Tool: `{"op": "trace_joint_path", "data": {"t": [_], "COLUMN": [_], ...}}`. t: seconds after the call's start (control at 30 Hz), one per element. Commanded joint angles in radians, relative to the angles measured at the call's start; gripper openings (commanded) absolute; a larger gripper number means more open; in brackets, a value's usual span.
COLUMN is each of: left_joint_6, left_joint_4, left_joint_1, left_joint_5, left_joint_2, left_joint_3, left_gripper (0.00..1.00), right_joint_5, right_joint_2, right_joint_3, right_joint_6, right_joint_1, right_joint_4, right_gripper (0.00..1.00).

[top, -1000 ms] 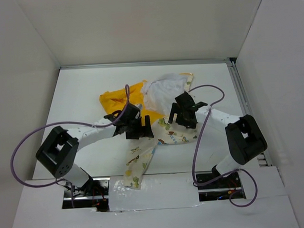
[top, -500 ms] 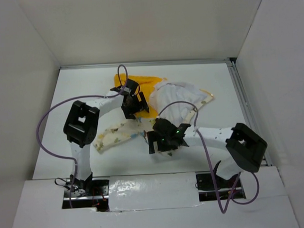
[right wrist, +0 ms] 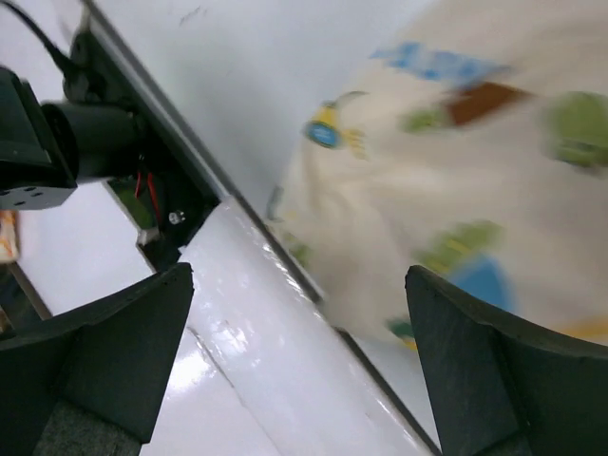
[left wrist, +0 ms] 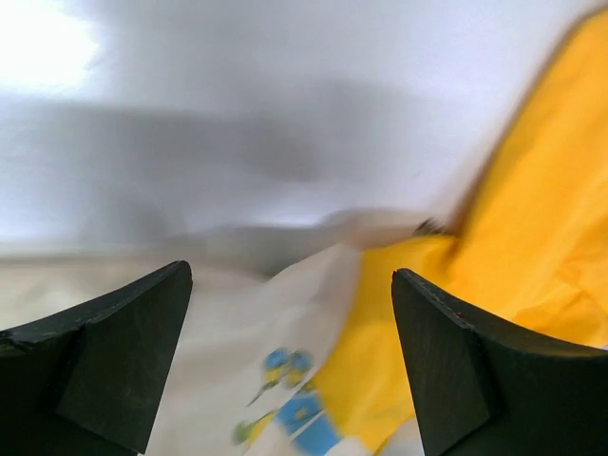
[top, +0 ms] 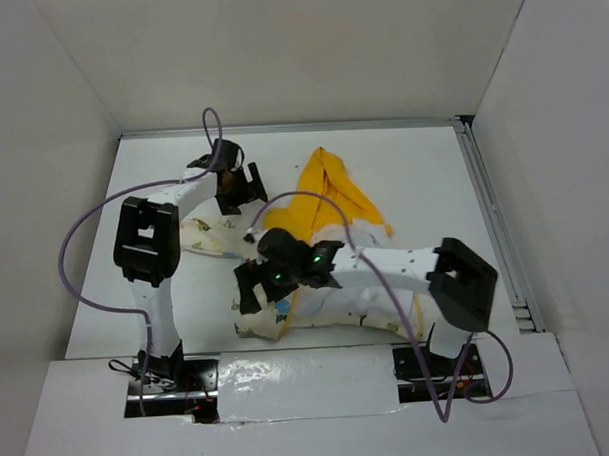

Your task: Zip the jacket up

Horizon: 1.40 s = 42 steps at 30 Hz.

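- The jacket lies crumpled in the middle of the table, with the yellow lining up at the far side and the cream printed cloth spilling toward the near edge and out to the left
- The left gripper is at the jacket's far left corner; in its wrist view the jaws stand wide with nothing between them, and cream and yellow cloth lie just below
- The right gripper reaches across to the near left edge of the cloth; its jaws are wide and empty too, with printed cloth just beyond them
- No zip shows from any angle, neither teeth nor slider
- I'd say this is the laying-out step, with zipping not yet begun
- Next, the front panels want flattening and bringing side by side, then the zip's bottom ends need finding; one gripper could pin the hem while the other takes the slider
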<state>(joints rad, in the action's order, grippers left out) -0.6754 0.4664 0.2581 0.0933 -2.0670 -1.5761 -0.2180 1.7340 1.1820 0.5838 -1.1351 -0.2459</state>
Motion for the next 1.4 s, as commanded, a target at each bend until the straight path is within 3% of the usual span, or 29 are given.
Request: {"op": "trace_joint_path", "data": {"t": [0.0, 0.1, 0.17, 0.2, 0.23, 0.27, 0.33, 0.53, 0.83, 0.9, 1.0, 1.13, 1.23, 1.37], "left_joint_6": [0.04, 0.031, 0.019, 0.016, 0.014, 0.014, 0.016, 0.013, -0.004, -0.004, -0.007, -0.012, -0.001, -0.022], "left_joint_4": [-0.044, -0.094, -0.12, -0.126, -0.158, -0.158, -0.199, -0.273, -0.325, -0.336, -0.324, -0.316, -0.325, -0.296], "left_joint_1": [-0.036, -0.036, -0.02, -0.008, 0.012, 0.012, 0.05, 0.133, 0.142, 0.142, 0.139, 0.136, 0.133, 0.133], "left_joint_5": [0.037, 0.062, 0.052, 0.051, 0.06, 0.06, 0.052, 0.108, 0.134, 0.137, 0.123, 0.115, 0.128, 0.106], "left_joint_2": [0.135, 0.238, 0.315, 0.364, 0.413, 0.436, 0.484, 0.528, 0.391, 0.372, 0.338, 0.321, 0.326, 0.338], "left_joint_3": [0.118, 0.226, 0.308, 0.332, 0.417, 0.418, 0.494, 0.602, 0.65, 0.643, 0.617, 0.6, 0.591, 0.57], "left_gripper": [0.99, 0.99, 0.99, 0.99, 0.99, 0.99, 0.99, 0.99, 0.99, 0.99, 0.99, 0.99, 0.99, 0.99], "right_joint_5": [0.086, 0.254, 0.342, 0.356, 0.371, 0.379, 0.405, 0.348, 0.404, 0.364, 0.301, 0.296, 0.383, 0.549], "right_joint_2": [-0.268, -0.461, -0.545, -0.621, -0.693, -0.694, -0.764, -0.676, -0.564, -0.564, -0.547, -0.513, -0.537, -0.558], "right_joint_3": [-0.111, -0.217, -0.298, -0.329, -0.423, -0.424, -0.49, -0.561, -0.564, -0.591, -0.604, -0.584, -0.485, -0.302], "right_joint_6": [-0.006, 0.066, 0.148, 0.172, 0.209, 0.209, 0.211, 0.175, 0.163, 0.162, 0.136, 0.126, 0.129, 0.159], "right_joint_1": [0.145, 0.24, 0.369, 0.414, 0.564, 0.566, 0.713, 0.915, 0.994, 0.996, 0.997, 0.996, 0.956, 0.762], "right_joint_4": [0.014, -0.099, -0.198, -0.223, -0.262, -0.277, -0.306, -0.273, -0.293, -0.27, -0.248, -0.239, -0.297, -0.449], "right_gripper": [1.0, 1.0, 1.0, 1.0, 1.0, 1.0, 1.0, 1.0, 1.0, 0.95, 0.79, 0.17, 0.12, 0.05]}}
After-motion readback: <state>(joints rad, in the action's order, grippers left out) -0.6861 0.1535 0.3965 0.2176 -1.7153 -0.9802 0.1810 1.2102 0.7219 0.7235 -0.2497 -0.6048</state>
